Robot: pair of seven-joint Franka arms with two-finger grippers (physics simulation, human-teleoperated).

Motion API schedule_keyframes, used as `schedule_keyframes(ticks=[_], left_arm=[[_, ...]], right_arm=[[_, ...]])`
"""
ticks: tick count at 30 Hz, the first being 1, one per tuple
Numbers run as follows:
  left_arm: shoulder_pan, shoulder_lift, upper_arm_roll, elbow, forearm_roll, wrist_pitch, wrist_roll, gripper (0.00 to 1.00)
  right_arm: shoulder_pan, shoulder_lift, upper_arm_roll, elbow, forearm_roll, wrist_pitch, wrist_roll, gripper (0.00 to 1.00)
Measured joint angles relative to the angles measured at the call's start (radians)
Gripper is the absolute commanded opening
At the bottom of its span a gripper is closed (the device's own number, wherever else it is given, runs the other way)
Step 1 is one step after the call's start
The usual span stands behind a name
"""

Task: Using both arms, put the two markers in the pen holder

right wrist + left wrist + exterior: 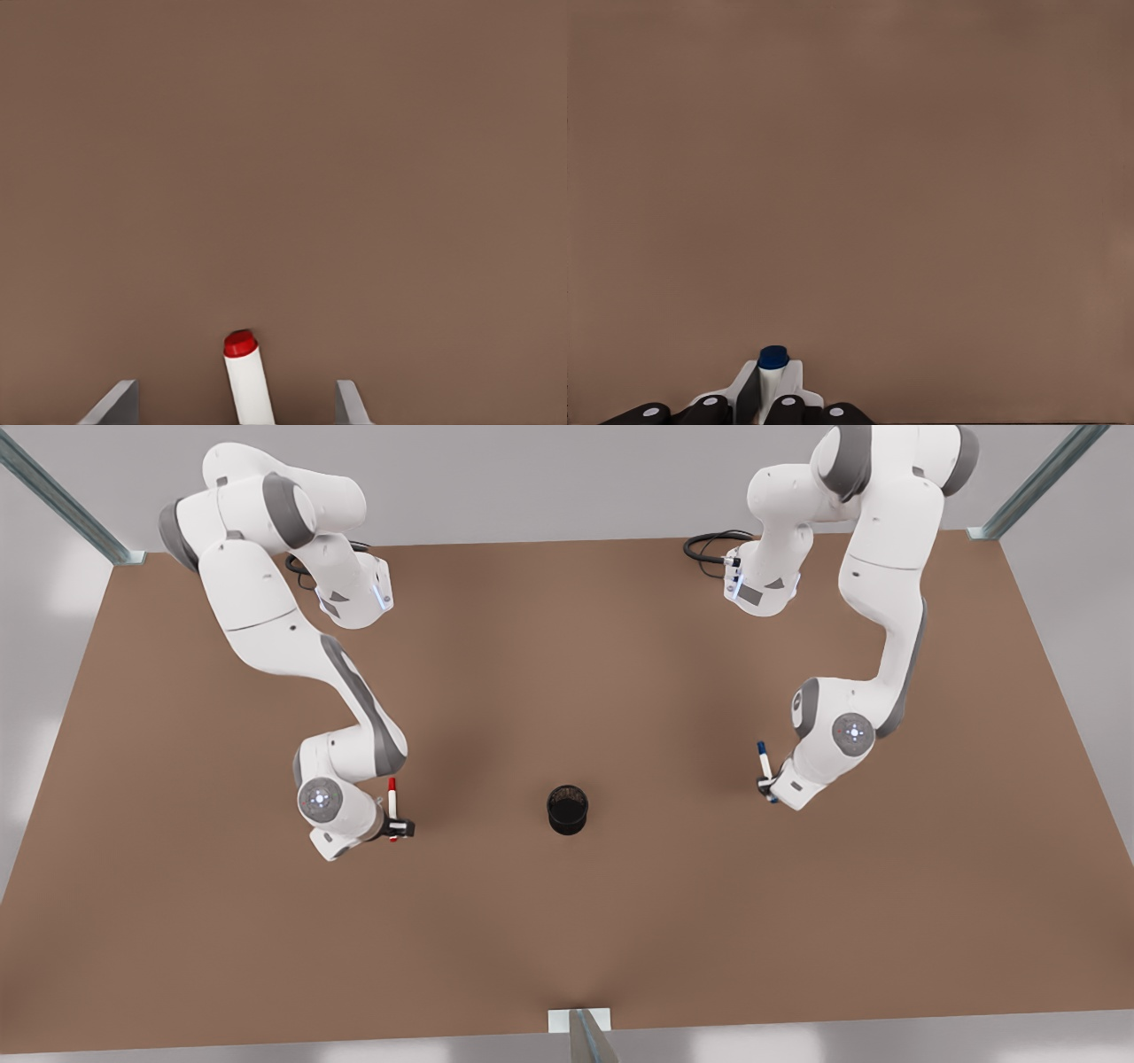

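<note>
Two markers (392, 793) (762, 757), caps toward table's (567, 921) far edge.

We see a flat brown table (567, 921) with plain matte top. The black mesh pen holder (567, 809) stands upright directly on it, near the middle. Whether the red-capped marker (392, 802) and blue-capped marker (763, 762) rest on the table, we cannot tell.

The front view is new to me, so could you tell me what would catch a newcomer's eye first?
Probably the black pen holder, standing alone mid-table between the arms. On the front view's left, the right gripper sits at the red-capped marker, its fingers spread wide beside the barrel in its wrist view. On the front view's right, the left gripper is shut on the blue-capped marker.
</note>
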Motion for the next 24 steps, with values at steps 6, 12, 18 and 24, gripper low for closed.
schedule_keyframes(ticks=[6, 12, 18, 24], left_arm=[[-0.024, -0.066, -0.119, 0.169, -0.004, -0.143, 0.011, 0.21], [-0.116, 0.008, -0.247, 0.482, -0.070, -0.319, 0.005, 0.21], [-0.234, 0.218, -0.252, 0.779, -0.102, -0.263, 0.003, 0.21], [-0.307, 0.295, -0.255, 0.798, -0.110, -0.074, 0.027, 0.21]], right_arm=[[-0.002, 0.019, 0.000, 0.001, -0.009, 0.033, 0.006, 0.63], [0.004, 0.027, 0.000, 0.001, -0.029, 0.045, 0.010, 0.58], [0.007, 0.029, 0.000, -0.003, -0.032, 0.047, 0.012, 0.54], [0.008, 0.028, 0.000, -0.010, -0.033, 0.040, 0.013, 0.40]])
